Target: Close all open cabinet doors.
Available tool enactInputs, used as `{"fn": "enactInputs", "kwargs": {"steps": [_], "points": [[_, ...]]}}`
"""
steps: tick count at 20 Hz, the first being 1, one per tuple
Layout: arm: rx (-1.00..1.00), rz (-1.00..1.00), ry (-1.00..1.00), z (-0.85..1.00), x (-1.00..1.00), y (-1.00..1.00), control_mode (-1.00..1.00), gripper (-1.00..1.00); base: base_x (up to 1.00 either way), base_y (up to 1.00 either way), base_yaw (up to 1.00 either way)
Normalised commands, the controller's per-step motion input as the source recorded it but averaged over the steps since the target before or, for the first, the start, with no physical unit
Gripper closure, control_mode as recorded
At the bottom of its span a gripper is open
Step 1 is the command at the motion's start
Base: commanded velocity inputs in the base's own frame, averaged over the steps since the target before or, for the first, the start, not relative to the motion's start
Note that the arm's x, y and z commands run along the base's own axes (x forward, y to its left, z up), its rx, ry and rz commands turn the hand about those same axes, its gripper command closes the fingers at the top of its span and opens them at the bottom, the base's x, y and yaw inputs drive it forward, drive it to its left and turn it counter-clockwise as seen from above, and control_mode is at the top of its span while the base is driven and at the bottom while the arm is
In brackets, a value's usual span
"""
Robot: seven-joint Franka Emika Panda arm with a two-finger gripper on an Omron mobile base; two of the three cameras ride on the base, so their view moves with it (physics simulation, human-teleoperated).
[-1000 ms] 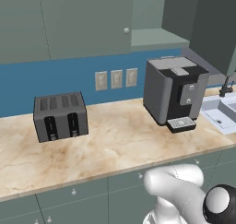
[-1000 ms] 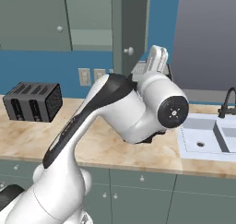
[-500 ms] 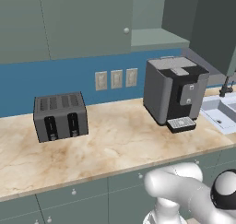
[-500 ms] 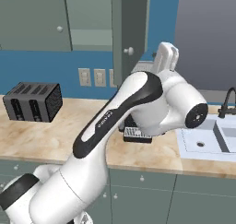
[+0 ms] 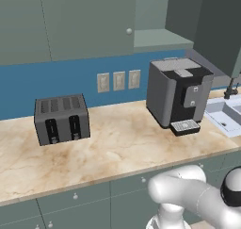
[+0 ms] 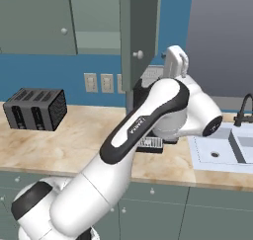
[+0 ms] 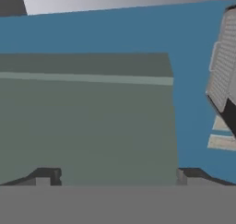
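Facing gripper, open cabinet door just ahead.

Cabinet doors muted grey-green, small pale round knob; the open door same green, looks darker edge-on. Back wall solid blue with three cream outlet plates. Countertop beige marble with tan veining. Toaster dark grey, black slots. Coffee machine grey sides, black front. Sink pale bluish-white, black faucet. Arm white with dark joints.
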Motion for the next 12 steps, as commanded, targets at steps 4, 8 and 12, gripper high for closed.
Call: {"fn": "enactInputs", "kwargs": {"steps": [4,8,12], "points": [[-0.26,0.0,-0.07,0.18,0.22,0.0,-1.0,-1.0,0.0,0.0,0.0],[-0.27,0.0,0.0,0.2,0.18,0.0,-1.0,-1.0,0.0,0.0,0.0],[-0.21,0.02,0.0,0.1,0.17,0.01,-1.0,-1.0,0.0,0.0,0.0]]}}
